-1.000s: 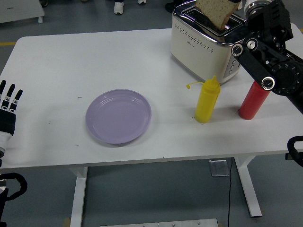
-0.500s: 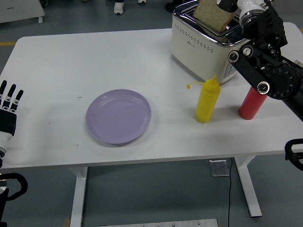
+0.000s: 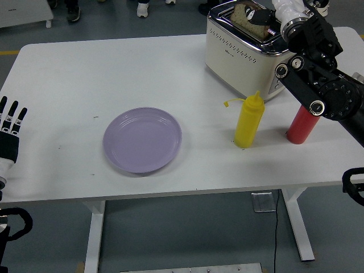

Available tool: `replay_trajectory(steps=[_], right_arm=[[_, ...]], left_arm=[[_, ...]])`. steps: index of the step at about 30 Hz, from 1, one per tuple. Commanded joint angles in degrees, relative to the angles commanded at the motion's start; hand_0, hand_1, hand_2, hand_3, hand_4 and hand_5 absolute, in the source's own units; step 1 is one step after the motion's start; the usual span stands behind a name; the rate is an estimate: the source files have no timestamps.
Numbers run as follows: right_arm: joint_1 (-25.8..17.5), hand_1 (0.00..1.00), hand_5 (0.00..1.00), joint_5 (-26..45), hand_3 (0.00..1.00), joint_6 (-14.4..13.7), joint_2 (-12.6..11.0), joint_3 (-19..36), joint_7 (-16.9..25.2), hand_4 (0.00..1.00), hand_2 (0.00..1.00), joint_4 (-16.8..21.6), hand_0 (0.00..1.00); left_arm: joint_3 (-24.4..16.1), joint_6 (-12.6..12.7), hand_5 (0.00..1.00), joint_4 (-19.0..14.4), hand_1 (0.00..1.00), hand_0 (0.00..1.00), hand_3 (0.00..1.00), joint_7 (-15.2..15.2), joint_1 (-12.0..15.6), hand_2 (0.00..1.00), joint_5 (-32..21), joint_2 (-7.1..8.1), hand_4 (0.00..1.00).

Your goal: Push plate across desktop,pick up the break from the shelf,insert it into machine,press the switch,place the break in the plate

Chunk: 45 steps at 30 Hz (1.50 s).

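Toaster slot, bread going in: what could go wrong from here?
1. The bread sits only partly in the toaster, with the right robot hand on it; it may jam or tilt at the slot edge.
2. The right forearm hangs just above the red bottle and close to the yellow bottle; pulling back could knock either over.

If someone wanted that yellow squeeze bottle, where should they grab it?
Around the middle of the yellow bottle, probably from its near side. It stands upright with a straight, round body; the toaster sits behind it, and the narrow nozzle on top offers little to hold.
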Motion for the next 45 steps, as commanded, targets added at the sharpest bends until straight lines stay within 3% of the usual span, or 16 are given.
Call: replay_trajectory(steps=[5,12,13,18,19,23,24,25,31,35,45], right_arm=[[-0.14,0.888,0.36,0.57,0.998,-1.99,-0.39,0.51,1.22,0.814,0.998,0.37,0.878],[-2.12,0.848,0.367,2.48,0.998,-8.48,-3.01,0.81,1.39,0.778,0.998,4.01,0.852],[-2.69,0.64,0.341,3.08,0.795,-9.79,-3.84,0.92,1.37,0.567,0.799,4.98,0.586],[-5.33,0.64,0.341,3.99,0.795,-14.69,-7.74,1.98,1.42,0.567,0.799,9.2,0.586],[-5.92,0.51,0.348,3.84,0.633,-15.17,-8.67,2.26,1.36,0.385,0.69,10.2,0.43],[-8.46,0.51,0.348,3.85,0.633,-13.0,-12.55,3.34,1.19,0.385,0.69,14.11,0.43],[-9.37,0.51,0.348,4.13,0.633,-11.79,-13.75,3.55,1.29,0.385,0.69,15.3,0.43],[-10.29,0.467,0.371,4.15,0.594,-10.59,-14.91,3.72,1.38,0.313,0.665,16.45,0.388],[-15.67,0.447,0.403,2.93,0.587,-3.74,-21.62,3.46,2.42,0.284,0.658,23.06,0.367],[-18.79,0.447,0.403,0.58,0.587,-0.63,-25.34,2.8,3.0,0.284,0.658,26.76,0.367],[-22.96,0.434,0.446,-4.13,0.574,4.62,-28.64,2.27,3.79,0.282,0.641,30.48,0.349]], left_arm=[[-0.04,0.0,0.998,-0.04,0.856,0.816,0.844,-0.01,-0.03,0.916,-0.02,0.04,0.649],[-0.23,-0.01,0.998,-0.15,0.856,0.816,0.844,-0.01,-0.11,0.916,0.03,0.07,0.649],[-0.32,-0.01,0.998,-0.17,0.856,0.816,0.843,-0.02,-0.08,0.916,0.03,0.07,0.649],[-0.59,-0.02,0.998,-0.28,0.856,0.816,0.843,-0.05,-0.01,0.916,0.05,0.13,0.649],[-0.61,-0.03,0.998,-0.31,0.856,0.816,0.843,-0.05,-0.02,0.916,0.06,0.14,0.65],[-0.73,-0.04,0.998,-0.35,0.856,0.816,0.843,-0.05,-0.07,0.916,0.06,0.17,0.65],[-0.8,-0.04,0.998,-0.37,0.856,0.816,0.843,-0.05,-0.03,0.916,0.07,0.16,0.65],[-0.88,-0.05,0.998,-0.38,0.856,0.816,0.843,-0.06,-0.01,0.916,0.08,0.16,0.649],[-1.23,-0.03,0.998,-0.42,0.856,0.816,0.843,-0.07,0.09,0.916,0.11,0.15,0.649],[-1.32,-0.02,0.998,-0.44,0.856,0.816,0.843,-0.07,0.12,0.916,0.13,0.13,0.649],[-1.22,0.0,0.998,-0.42,0.856,0.815,0.843,-0.06,0.33,0.916,0.13,0.03,0.649]])
